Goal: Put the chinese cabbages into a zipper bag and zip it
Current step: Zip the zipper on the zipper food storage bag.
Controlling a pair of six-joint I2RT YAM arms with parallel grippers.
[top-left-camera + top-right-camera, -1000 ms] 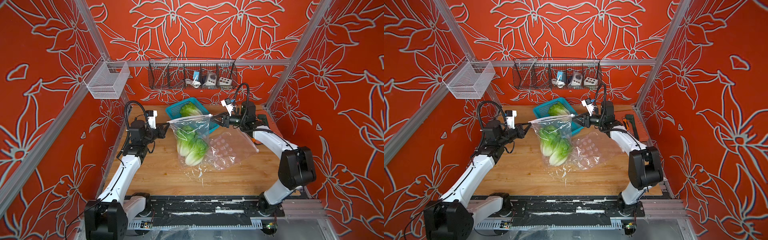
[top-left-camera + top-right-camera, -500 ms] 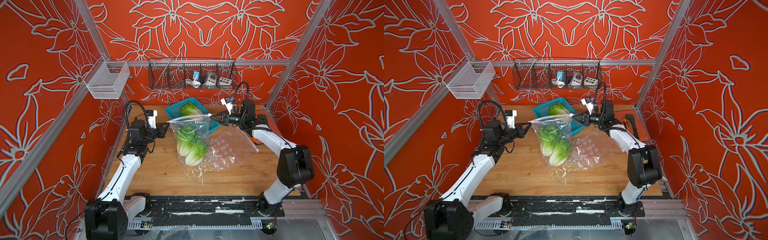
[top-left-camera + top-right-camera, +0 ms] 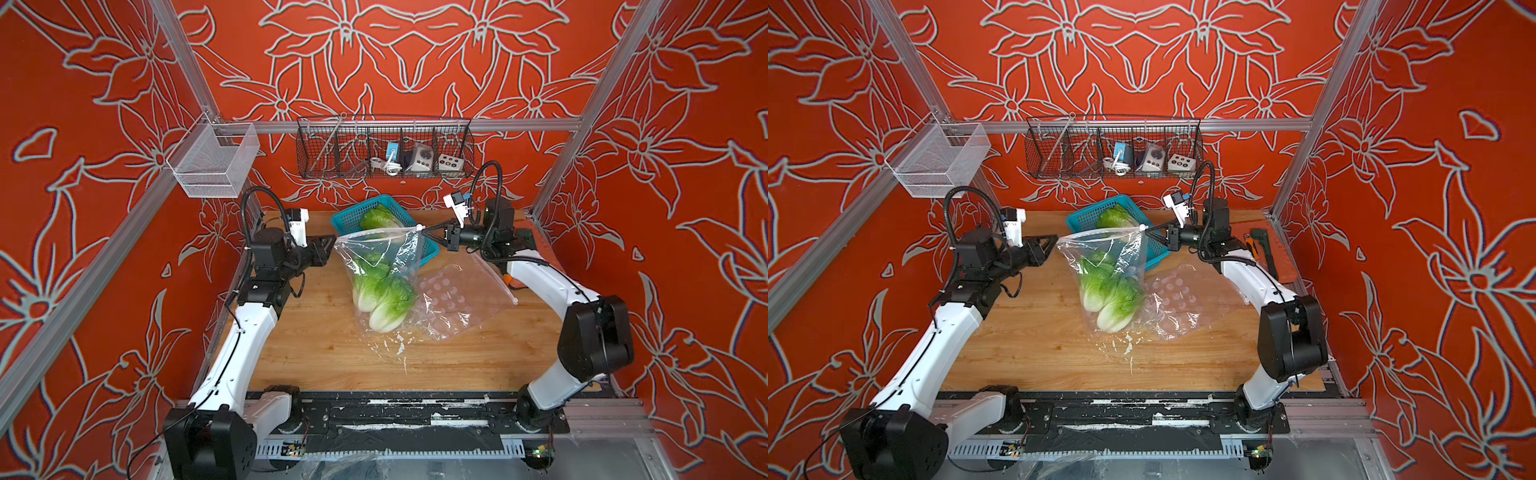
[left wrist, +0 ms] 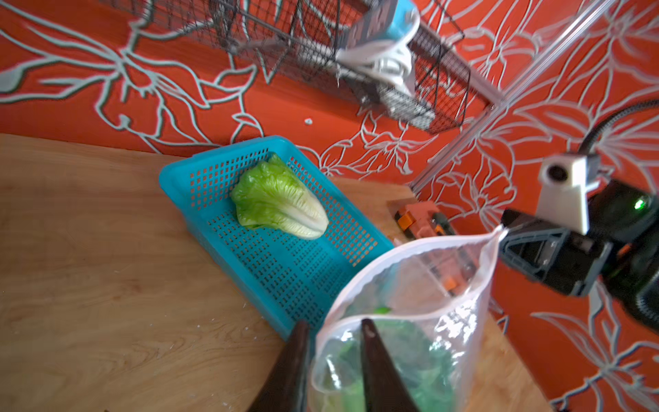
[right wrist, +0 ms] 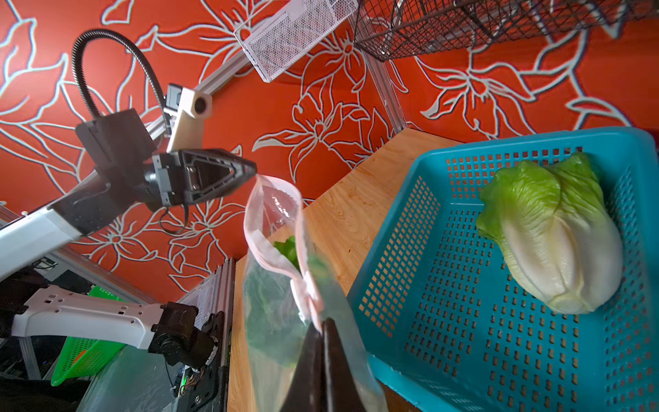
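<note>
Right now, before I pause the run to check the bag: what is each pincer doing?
Left pincer: open, fingers either side of the zipper bag rim, not clamping it.
Right pincer: shut on the zipper bag's rim.

Glossy plastic bag (image 3: 371, 252), wooden table (image 3: 324, 353)

The chinese cabbages (image 3: 384, 293) have bright green, crinkly leaves fading to white ribbed bases. The zipper bag (image 3: 376, 249) is clear plastic with a whitish rim. A second bag (image 3: 453, 299) is clear with white dots. The plastic basket (image 4: 285, 264) is turquoise with a grid of small holes. The desk (image 3: 324, 357) is pale wood grain. The walls (image 3: 395, 54) are orange-red with grey-white flower outlines.
</note>
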